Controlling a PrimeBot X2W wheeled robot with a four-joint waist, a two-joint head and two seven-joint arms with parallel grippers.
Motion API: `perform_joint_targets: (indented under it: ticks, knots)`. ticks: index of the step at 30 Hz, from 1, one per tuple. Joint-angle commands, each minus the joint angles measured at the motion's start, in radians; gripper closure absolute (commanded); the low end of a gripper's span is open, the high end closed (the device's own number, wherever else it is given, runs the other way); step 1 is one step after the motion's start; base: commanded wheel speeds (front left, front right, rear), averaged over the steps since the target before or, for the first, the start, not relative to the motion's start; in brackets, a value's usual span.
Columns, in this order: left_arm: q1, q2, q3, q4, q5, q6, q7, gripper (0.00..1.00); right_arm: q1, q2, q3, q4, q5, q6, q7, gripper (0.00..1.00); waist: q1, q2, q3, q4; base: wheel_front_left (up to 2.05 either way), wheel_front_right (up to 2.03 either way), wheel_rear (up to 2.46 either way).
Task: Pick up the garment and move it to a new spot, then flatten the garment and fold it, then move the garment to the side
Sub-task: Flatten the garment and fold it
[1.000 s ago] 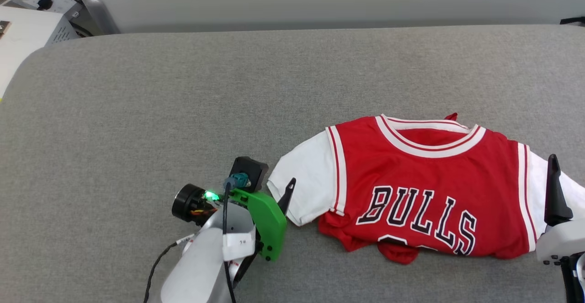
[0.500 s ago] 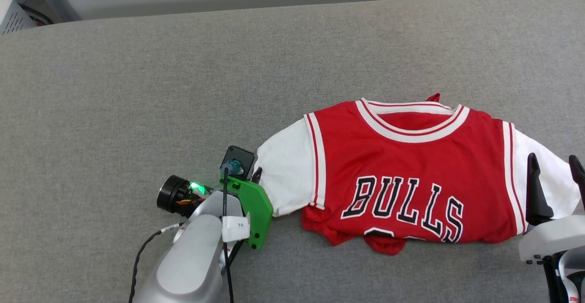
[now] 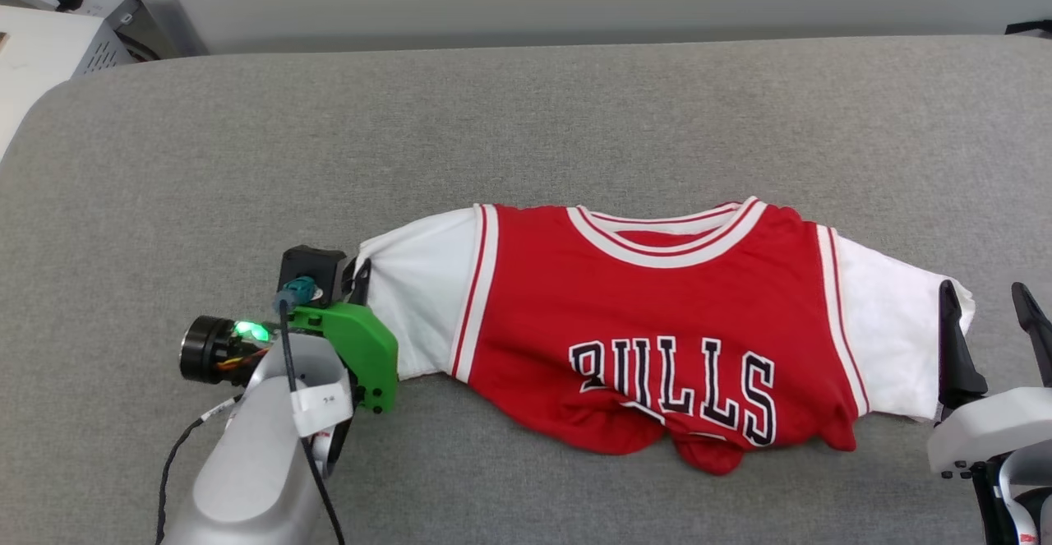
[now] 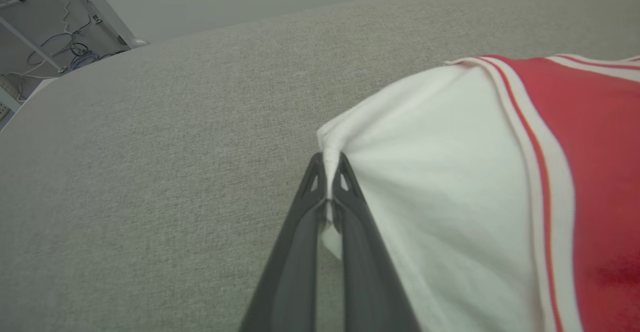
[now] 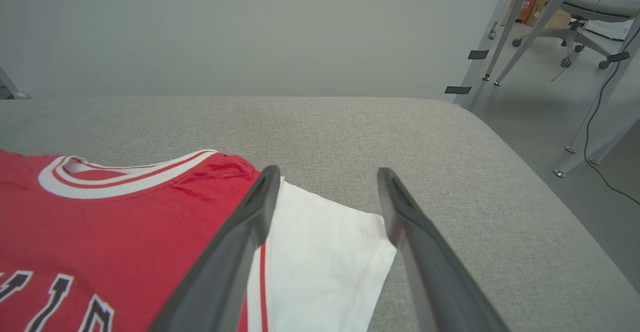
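The garment [image 3: 641, 315], a red jersey with white sleeves and black "BULLS" lettering, lies front-up on the grey padded table [image 3: 526, 117], its lower hem crumpled. My left gripper [image 3: 360, 275] is shut on the edge of the garment's left white sleeve [image 4: 440, 172]; in the left wrist view its fingertips [image 4: 330, 164] pinch a fold of white cloth. My right gripper [image 3: 986, 307] stands open at the right sleeve [image 3: 888, 331]; in the right wrist view its fingers [image 5: 260, 207] straddle the sleeve's outer edge [image 5: 325, 252] without closing on it.
The grey table's far edge meets a pale wall. White equipment [image 3: 41, 43] and cables sit off the table's far-left corner. Metal frame legs and a wheeled chair [image 5: 575, 16] stand on the floor past the table's right end.
My left gripper has shut on the left sleeve and drawn it leftward, sliding the whole garment along. The head camera has shifted. The right gripper stays open by the right sleeve.
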Motion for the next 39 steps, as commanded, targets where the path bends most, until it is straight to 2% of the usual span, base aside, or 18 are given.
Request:
perform_joint_targets:
  ticks: [1, 4, 5, 6, 11, 17, 19, 21, 25, 29, 31, 35, 39]
  knots:
    - [0.024, 0.018, 0.012, -0.008, -0.012, 0.009, -0.005, 1.0, 0.011, -0.004, 0.003, 0.004, 0.005, -0.001, 0.005, 0.0, 0.0, 0.0, -0.011, 0.015, 0.0, 0.0, 0.0]
    - [0.061, 0.034, 0.026, -0.016, -0.04, -0.005, 0.002, 1.0, 0.014, -0.005, 0.009, 0.012, 0.007, -0.001, 0.011, 0.0, 0.0, 0.0, -0.012, 0.024, 0.0, 0.0, 0.0]
    - [0.089, 0.045, 0.032, -0.015, -0.058, -0.023, -0.014, 0.54, 0.015, -0.008, 0.023, 0.027, 0.009, -0.001, 0.016, 0.0, 0.0, 0.0, -0.012, 0.03, 0.0, 0.0, 0.0]
    - [0.095, 0.05, 0.033, -0.015, -0.056, -0.021, -0.031, 0.0, 0.014, -0.008, 0.026, 0.031, 0.009, -0.001, 0.017, 0.0, 0.0, 0.0, -0.012, 0.031, 0.0, 0.0, 0.0]
    - [0.106, 0.049, 0.04, -0.026, -0.057, -0.016, -0.132, 0.0, 0.016, -0.014, 0.025, 0.045, 0.013, -0.001, 0.019, 0.0, 0.0, 0.0, -0.024, 0.044, 0.0, 0.0, 0.0]
    - [0.127, 0.043, 0.062, -0.097, -0.071, -0.012, -0.247, 0.0, 0.02, -0.057, 0.037, 0.037, 0.028, -0.001, 0.06, 0.0, 0.0, 0.0, -0.041, 0.066, 0.0, 0.0, 0.0]
    - [0.144, 0.043, 0.069, -0.14, -0.077, -0.014, -0.261, 0.0, 0.019, -0.073, 0.046, 0.031, 0.06, -0.001, 0.104, 0.0, 0.0, 0.0, -0.04, 0.074, 0.0, 0.0, 0.0]
    - [0.161, 0.044, 0.074, -0.191, -0.081, -0.017, -0.268, 0.0, 0.016, -0.118, 0.065, 0.021, 0.069, -0.001, 0.161, 0.0, 0.0, 0.0, -0.033, 0.082, 0.0, 0.0, 0.0]
    - [0.198, 0.046, 0.076, -0.291, -0.089, -0.019, -0.271, 0.0, -0.009, -0.202, 0.079, 0.025, 0.135, -0.001, 0.324, 0.0, 0.0, 0.0, -0.005, 0.101, 0.0, 0.0, 0.0]
    - [0.222, 0.048, 0.069, -0.377, -0.098, -0.018, -0.25, 0.0, -0.063, -0.26, 0.046, 0.054, 0.206, -0.001, 0.512, 0.0, 0.0, 0.0, 0.033, 0.127, 0.0, 0.0, 0.0]
    - [0.23, 0.031, 0.081, -0.417, -0.135, -0.02, -0.239, 0.0, -0.099, -0.285, 0.032, 0.068, 0.228, -0.001, 0.595, 0.0, 0.0, 0.0, 0.054, 0.145, 0.0, 0.0, 0.0]
    - [0.233, 0.04, 0.077, -0.445, -0.131, -0.014, -0.224, 0.0, -0.159, -0.317, 0.012, 0.123, 0.234, -0.001, 0.688, 0.0, 0.0, 0.0, 0.09, 0.173, 0.0, 0.0, 0.0]
    - [0.228, 0.033, 0.067, -0.459, -0.134, -0.015, -0.223, 0.0, -0.202, -0.335, 0.001, 0.192, 0.23, -0.001, 0.719, 0.0, 0.0, 0.0, 0.116, 0.201, 0.0, 0.0, 0.0]
